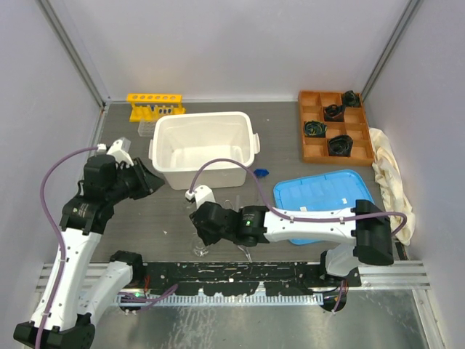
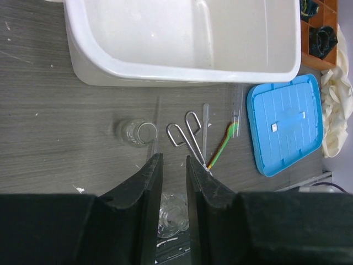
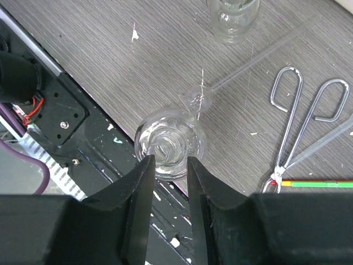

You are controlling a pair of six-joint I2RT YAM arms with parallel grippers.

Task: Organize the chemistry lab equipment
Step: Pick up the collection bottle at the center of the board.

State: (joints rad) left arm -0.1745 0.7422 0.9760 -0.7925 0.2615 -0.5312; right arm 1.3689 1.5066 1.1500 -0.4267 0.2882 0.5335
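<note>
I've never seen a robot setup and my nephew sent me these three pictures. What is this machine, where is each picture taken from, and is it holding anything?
You see two white robot arms bolted at the near edge of a grey table. The wide picture comes from a fixed camera above and behind them. The other two come from a camera on each wrist; the black prongs at the bottom are the left end effector and right end effector. Both are open and hold nothing. On the table lie a white plastic tub, a blue plastic lid, silver metal tongs and a green spatula. A small clear glass flask stands just ahead of the right end effector.
</note>
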